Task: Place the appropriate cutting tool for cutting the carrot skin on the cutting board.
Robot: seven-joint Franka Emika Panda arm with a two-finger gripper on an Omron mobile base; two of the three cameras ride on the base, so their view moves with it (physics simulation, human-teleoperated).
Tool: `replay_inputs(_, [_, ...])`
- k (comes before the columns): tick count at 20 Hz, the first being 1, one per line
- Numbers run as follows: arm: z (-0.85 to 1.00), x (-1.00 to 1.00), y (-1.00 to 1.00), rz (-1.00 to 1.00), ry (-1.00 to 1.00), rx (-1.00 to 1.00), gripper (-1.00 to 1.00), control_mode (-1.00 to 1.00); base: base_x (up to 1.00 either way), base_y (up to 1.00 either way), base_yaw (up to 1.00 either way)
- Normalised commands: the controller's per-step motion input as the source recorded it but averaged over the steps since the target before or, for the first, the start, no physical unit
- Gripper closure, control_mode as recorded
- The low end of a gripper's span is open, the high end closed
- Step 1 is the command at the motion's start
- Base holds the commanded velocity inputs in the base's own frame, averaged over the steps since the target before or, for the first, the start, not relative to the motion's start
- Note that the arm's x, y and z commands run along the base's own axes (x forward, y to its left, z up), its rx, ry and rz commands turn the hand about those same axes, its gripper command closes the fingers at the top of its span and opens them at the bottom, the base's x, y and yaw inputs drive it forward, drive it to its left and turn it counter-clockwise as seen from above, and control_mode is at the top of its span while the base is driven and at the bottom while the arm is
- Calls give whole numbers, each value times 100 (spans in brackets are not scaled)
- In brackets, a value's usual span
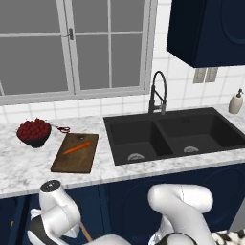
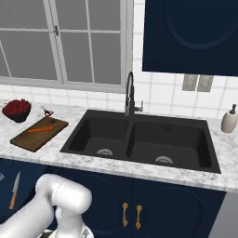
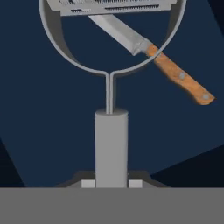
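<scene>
The silver-grey peeler (image 3: 111, 144) stands upright in the hand view, its handle rising from between the fingers of my gripper (image 3: 111, 184), which is shut on it. Its loop head (image 3: 109, 39) fills the top of that view. My hand is low, in front of the dark blue cabinets and below the counter's left part. The dark brown cutting board (image 1: 72, 161) (image 2: 27, 139) lies on the counter left of the sink. The small orange carrot (image 1: 77, 148) (image 2: 39, 129) lies on it.
A steel knife with an orange-brown handle (image 3: 175, 72) (image 2: 14, 189) lies behind the peeler, low by the cabinets. A bowl of red fruit (image 1: 34, 132) (image 2: 16, 109) and a small red-handled tool (image 1: 62, 128) (image 2: 47, 112) sit behind the board. The black double sink (image 1: 177, 136) lies to the right.
</scene>
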Motion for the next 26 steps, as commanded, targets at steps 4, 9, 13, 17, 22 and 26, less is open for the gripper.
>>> replay_inputs(4, [100,-22,-18,-7,-13,0,100,-100,0,0,0])
replay_inputs(9, [100,-2,-12,-6,-9,0,100,-100,0,0,0])
replay_inputs(13, [100,1,-9,-6,-3,0,100,-100,0,0,0])
replay_inputs(17, [89,38,0,-9,0,0,100,-100,0,0,0])
replay_inputs(22, [67,65,0,-11,-1,0,100,-100,0,0,0])
replay_inputs(26, [33,75,0,-14,-2,0,100,-100,0,0,0])
